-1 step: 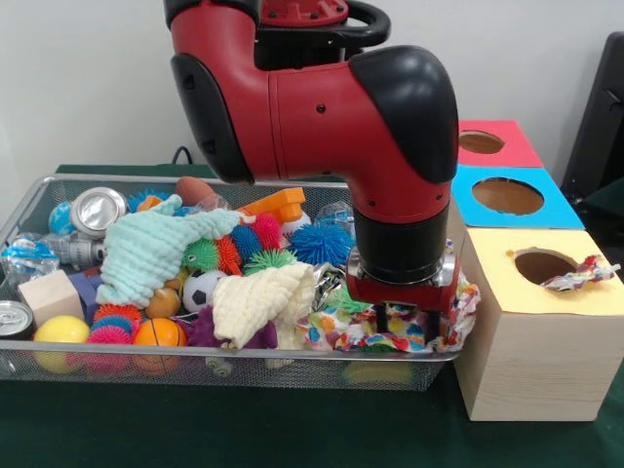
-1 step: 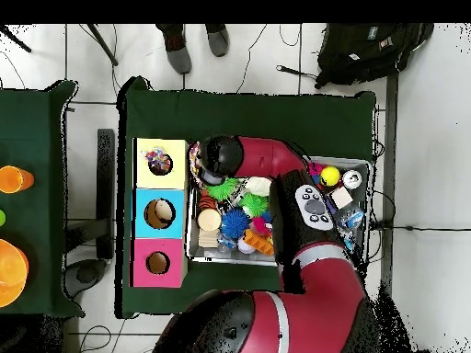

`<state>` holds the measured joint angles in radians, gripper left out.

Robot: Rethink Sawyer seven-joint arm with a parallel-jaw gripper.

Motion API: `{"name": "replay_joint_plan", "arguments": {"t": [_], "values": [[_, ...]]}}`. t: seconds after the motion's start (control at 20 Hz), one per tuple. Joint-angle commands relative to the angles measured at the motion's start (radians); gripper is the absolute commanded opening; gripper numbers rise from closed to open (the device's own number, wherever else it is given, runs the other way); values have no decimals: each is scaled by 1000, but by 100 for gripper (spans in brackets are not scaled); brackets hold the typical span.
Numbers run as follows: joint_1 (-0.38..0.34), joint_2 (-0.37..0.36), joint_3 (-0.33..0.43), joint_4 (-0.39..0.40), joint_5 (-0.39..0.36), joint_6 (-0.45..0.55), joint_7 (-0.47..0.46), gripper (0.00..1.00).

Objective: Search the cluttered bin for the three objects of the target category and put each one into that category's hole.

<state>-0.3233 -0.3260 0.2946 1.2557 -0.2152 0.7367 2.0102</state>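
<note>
A wire mesh bin [image 1: 195, 353] is crammed with toys, cloths and cans. My gripper [image 1: 408, 317] reaches down into the bin's right end and is sunk in a heap of colourful crinkly wrappers [image 1: 356, 330], which hide its tips. One more colourful wrapper [image 1: 582, 274] sticks out of the hole of the yellow-topped wooden box [image 1: 546, 331] just right of the bin. From above, the arm's wrist [image 2: 219, 156] covers the bin corner beside the yellow box [image 2: 145, 149], whose hole holds that wrapper [image 2: 159, 164].
Behind the yellow box stand a blue box [image 1: 507, 195] and a red box [image 1: 492, 143], each with a hole. The bin also holds a mint towel [image 1: 146, 249], a cream cloth [image 1: 258, 300], spiky balls, cans [image 1: 96, 210] and a wooden block [image 1: 49, 294]. A person's shoes [image 2: 193, 44] show at the overhead's top.
</note>
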Motion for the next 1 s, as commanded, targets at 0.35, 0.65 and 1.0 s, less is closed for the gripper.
{"name": "replay_joint_plan", "arguments": {"t": [0.35, 0.65, 1.0], "values": [[-13, 20, 87, 30, 10, -54, -32, 0], [-13, 16, 92, 15, 21, -12, -35, 0], [28, -32, 52, 6, 22, 62, 12, 0]]}}
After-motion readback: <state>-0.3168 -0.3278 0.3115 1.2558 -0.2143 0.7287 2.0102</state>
